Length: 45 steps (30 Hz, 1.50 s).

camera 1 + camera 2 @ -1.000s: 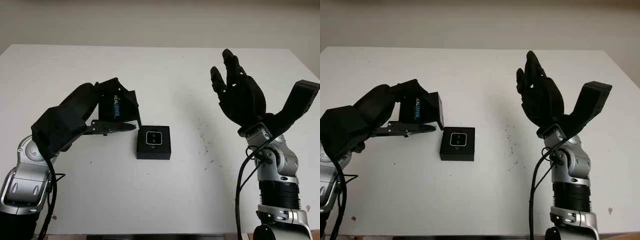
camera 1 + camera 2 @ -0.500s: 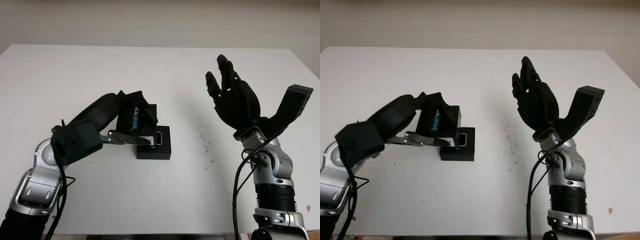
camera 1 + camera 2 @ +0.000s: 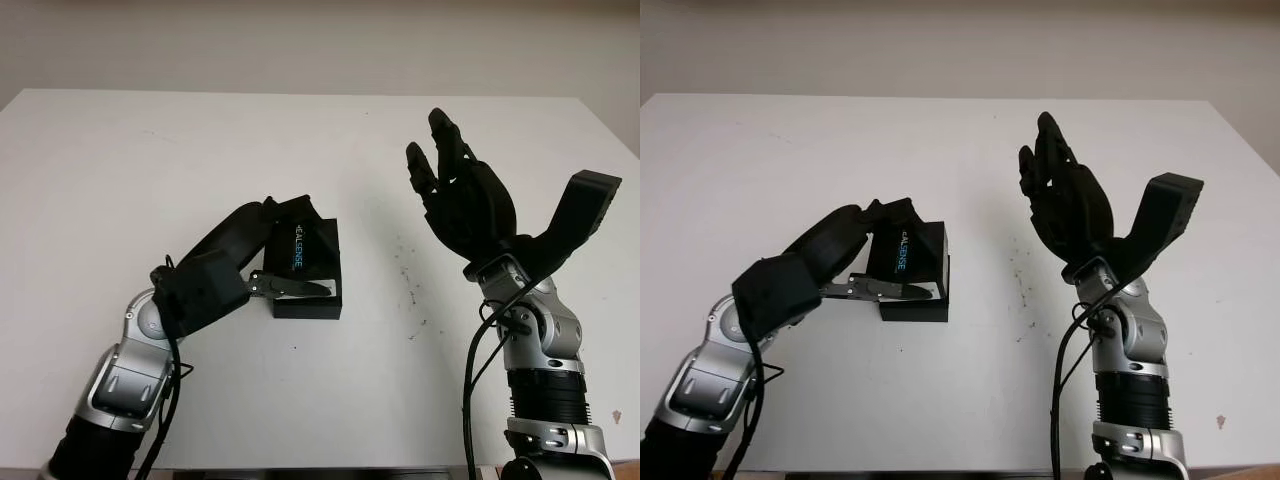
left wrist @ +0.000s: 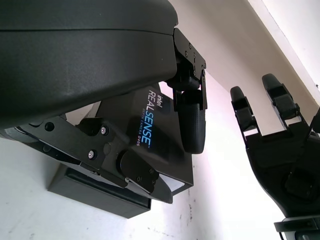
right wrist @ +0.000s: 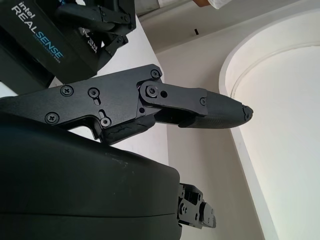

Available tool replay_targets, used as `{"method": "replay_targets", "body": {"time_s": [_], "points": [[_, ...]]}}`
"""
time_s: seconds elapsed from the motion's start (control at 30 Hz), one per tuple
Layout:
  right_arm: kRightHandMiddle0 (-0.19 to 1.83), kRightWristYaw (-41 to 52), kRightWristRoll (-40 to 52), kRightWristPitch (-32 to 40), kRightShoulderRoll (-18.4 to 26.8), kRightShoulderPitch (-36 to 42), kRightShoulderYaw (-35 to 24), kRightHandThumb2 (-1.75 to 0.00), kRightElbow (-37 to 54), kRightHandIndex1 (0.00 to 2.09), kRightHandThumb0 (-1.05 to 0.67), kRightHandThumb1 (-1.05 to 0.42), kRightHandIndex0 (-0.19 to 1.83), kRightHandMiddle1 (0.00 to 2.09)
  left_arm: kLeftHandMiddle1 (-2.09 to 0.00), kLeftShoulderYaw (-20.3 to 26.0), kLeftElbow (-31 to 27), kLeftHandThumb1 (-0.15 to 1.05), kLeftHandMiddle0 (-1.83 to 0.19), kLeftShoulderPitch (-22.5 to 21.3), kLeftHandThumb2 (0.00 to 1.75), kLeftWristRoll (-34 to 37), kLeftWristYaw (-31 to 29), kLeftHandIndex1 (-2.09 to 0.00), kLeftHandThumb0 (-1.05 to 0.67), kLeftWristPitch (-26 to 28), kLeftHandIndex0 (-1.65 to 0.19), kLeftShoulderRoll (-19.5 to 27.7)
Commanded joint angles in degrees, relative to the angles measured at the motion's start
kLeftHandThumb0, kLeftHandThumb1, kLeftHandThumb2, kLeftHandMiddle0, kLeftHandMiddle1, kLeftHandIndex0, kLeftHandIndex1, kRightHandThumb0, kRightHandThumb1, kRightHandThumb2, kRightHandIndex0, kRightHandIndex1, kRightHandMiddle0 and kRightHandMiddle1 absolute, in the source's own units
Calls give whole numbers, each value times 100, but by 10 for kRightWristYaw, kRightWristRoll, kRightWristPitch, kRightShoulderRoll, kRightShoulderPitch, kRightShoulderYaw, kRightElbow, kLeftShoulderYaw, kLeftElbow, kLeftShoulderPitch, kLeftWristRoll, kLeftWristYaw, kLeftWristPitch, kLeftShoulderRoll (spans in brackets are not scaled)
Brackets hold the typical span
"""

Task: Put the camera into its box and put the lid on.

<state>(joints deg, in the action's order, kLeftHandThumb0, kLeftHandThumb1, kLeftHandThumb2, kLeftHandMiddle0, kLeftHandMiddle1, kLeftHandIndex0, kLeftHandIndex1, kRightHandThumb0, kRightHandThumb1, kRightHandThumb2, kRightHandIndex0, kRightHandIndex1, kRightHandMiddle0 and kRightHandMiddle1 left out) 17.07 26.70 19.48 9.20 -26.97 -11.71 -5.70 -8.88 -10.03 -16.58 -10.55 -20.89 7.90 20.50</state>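
lid [image 3: 312, 255] tilted over box [image 3: 308, 307] in left hand [image 3: 262, 262]; wrist view reads "realsense".

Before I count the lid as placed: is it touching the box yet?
Not touching yet. In the left wrist view the tilted lid, held by the left hand, has its lower edge just above the box; the other side is raised.

We see the left hand [image 3: 262, 258] gripping the black lid [image 3: 312, 255], tilted, with blue lettering on its side, directly over the black box [image 3: 308, 303] and covering most of it. 1 of its fingers [image 3: 290, 287] reaches across the lid's near edge, just above the box's front wall. The box sits on the white bench [image 3: 150, 170]. To the right of the box, well apart, the right hand [image 3: 462, 195] is open and raised above the bench, palm toward the box.
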Motion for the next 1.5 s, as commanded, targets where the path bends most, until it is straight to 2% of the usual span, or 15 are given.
{"method": "replay_targets", "body": {"time_s": [0.0,0.17,0.37,0.97,1.47], "points": [[-18,2,-2,-7,-3,4,-1,-55,3,2,-72,-105,-19,3,-153,-5,15,92,-31,-9,5,-1,4,-156,-9,-13,-31,-5],[-18,-4,-2,-4,-4,7,0,-55,9,2,-71,-105,-19,4,-147,-5,33,92,-34,-7,5,2,4,-155,-8,-24,-32,-15],[-19,1,1,-6,-4,8,-1,-56,9,2,-71,-105,-19,2,-151,-9,39,91,-36,-6,5,0,-2,-156,-7,-26,-35,-15],[-19,0,2,-5,-7,9,-4,-55,10,1,-71,-105,-19,1,-143,-5,9,92,-35,3,6,-1,-38,-150,-6,-2,-33,6],[-19,-3,-1,-2,-4,10,-2,-54,15,2,-71,-105,-19,3,-150,-5,8,92,-33,15,5,-5,-32,-154,-7,-10,-32,6]]}}
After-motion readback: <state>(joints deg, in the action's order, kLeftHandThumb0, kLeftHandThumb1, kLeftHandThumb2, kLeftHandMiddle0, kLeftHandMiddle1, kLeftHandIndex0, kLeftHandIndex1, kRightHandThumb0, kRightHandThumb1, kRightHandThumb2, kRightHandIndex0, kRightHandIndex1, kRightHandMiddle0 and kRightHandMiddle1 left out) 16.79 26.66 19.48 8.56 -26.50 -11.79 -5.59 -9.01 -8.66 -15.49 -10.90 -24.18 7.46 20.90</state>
